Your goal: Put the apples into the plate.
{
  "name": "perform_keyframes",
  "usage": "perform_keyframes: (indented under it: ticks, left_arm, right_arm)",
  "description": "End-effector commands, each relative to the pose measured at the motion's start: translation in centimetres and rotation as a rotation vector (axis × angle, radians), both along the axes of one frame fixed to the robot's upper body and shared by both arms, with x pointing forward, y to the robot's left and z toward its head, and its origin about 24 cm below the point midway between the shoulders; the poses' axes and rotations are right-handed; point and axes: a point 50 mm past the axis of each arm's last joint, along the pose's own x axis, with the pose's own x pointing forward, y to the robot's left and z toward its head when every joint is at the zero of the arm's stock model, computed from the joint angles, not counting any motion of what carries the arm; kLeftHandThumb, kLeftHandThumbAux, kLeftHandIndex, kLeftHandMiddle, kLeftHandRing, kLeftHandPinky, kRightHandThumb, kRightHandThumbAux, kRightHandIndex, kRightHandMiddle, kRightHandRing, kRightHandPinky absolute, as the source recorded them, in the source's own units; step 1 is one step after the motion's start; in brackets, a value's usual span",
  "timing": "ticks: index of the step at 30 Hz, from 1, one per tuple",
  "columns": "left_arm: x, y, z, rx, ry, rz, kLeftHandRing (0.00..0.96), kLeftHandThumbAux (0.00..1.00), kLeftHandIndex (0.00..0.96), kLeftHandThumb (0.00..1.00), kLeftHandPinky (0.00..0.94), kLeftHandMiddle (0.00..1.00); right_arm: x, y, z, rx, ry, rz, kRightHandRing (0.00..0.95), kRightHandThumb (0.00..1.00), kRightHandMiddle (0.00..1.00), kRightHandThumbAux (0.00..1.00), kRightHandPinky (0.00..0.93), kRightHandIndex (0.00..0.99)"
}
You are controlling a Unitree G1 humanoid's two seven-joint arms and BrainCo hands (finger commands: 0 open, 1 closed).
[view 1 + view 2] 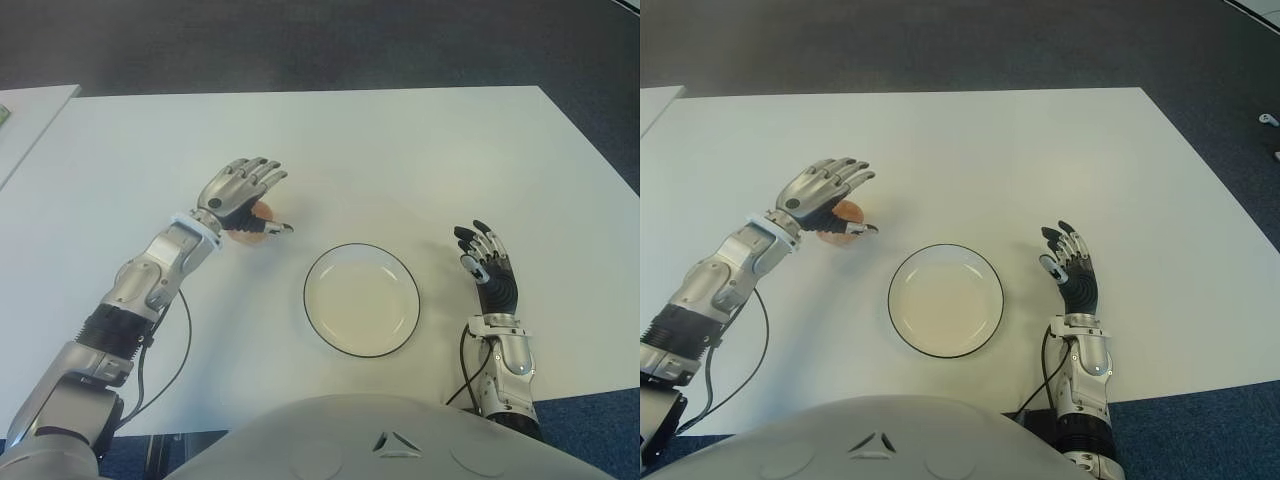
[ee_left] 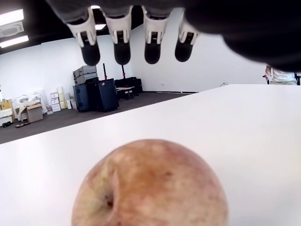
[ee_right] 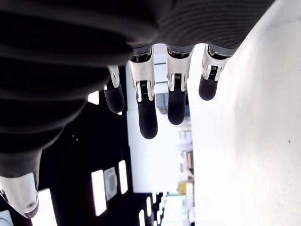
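Reddish apple (image 1: 262, 212) sits under the left hand (image 1: 240, 190), upper left of the plate (image 1: 362, 300); fingers spread, not clamped yet. Reach step: next, close and carry it right-down. Right hand (image 1: 487, 262) idle beside the plate, fingers apart.

White table (image 1: 400, 160), dark floor (image 1: 300, 45)

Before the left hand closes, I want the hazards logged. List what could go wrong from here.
1. The left hand is over the apple with fingers still extended, not wrapped. A round apple on the smooth table could roll away as they close.
2. The plate is shallow-rimmed, so an apple released off-centre might roll out.
3. The right hand shows just right of the plate; an overshoot could bump it.
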Motion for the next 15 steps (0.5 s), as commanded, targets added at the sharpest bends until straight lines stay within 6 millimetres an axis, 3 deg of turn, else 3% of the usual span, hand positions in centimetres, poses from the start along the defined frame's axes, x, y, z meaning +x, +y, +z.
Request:
perform_keyframes:
  ticks: [1, 15]
  left_arm:
    - [0.0, 0.3, -0.8, 0.030, 0.027, 0.002, 0.000, 0.131, 0.000, 0.256, 0.000, 0.000]
    - [0.0, 0.9, -2.5, 0.029, 0.070, 0.026, 0.000, 0.123, 0.000, 0.277, 0.000, 0.000]
  right_arm:
    - [-3.6, 1.0, -4.8, 0.100, 0.266, -0.029, 0.197, 0.297, 0.292, 0.589, 0.115, 0.142]
    - [-3.8, 0.7, -4.6, 0.096, 0.265, -0.038, 0.196, 0.310, 0.290, 0.597, 0.126, 0.154]
